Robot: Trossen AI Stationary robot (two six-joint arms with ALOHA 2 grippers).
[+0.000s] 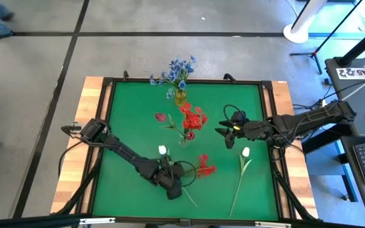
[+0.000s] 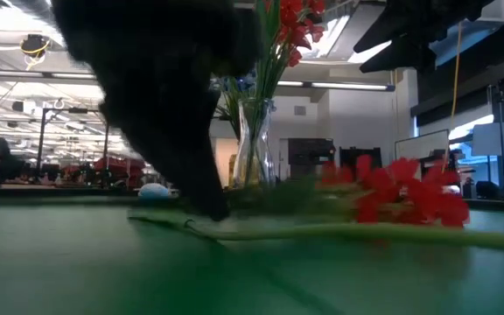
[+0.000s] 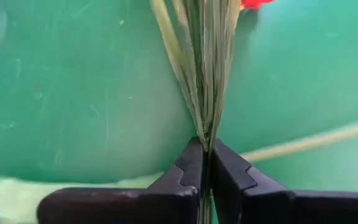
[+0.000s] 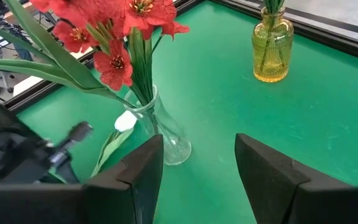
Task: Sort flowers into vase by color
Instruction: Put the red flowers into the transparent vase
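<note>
Left gripper (image 1: 173, 183) fingers clamp a loose red-bloomed stem (image 1: 203, 167) near the clear glass vase (image 1: 184, 140); right gripper (image 1: 225, 135), fingers apart, waits beside it. White buds (image 1: 245, 152) remain unsorted.

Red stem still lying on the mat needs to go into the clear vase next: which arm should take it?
Left. The left pincer is already shut on the red flower's stem on the mat. The right pincer is open and empty, hovering by the clear vase.
</note>
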